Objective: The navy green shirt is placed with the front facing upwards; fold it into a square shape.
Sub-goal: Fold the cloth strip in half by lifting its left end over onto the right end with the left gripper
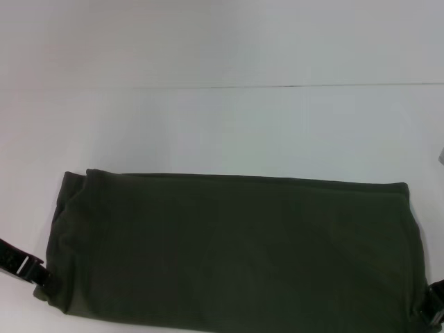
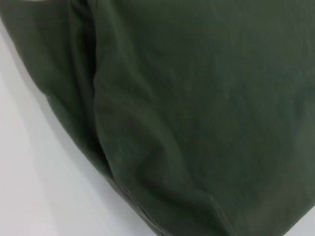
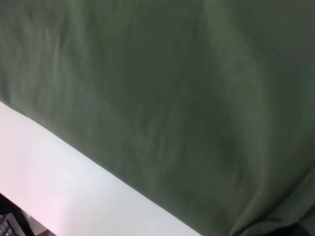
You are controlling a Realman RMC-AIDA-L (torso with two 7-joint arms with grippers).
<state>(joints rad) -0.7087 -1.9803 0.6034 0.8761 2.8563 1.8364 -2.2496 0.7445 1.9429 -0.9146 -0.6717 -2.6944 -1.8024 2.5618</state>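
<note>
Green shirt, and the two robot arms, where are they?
olive green shirt (image 1: 236,253), head view, middle of folded cloth.
left gripper (image 1: 28,267), head view, black part at shirt's edge.
right gripper (image 1: 433,309), head view, black part at corner.

- large dark olive-green cotton shirt (image 1: 236,253): plain solid olive across lower half of head view, no print showing, darker shade along creases at its left edge
- flat white table surface (image 1: 222,125): plain white, upper half of frame, thin dark line across
- left gripper (image 1: 24,267): black, silver clip, lower left
- right gripper (image 1: 433,309): black, lower right
</note>
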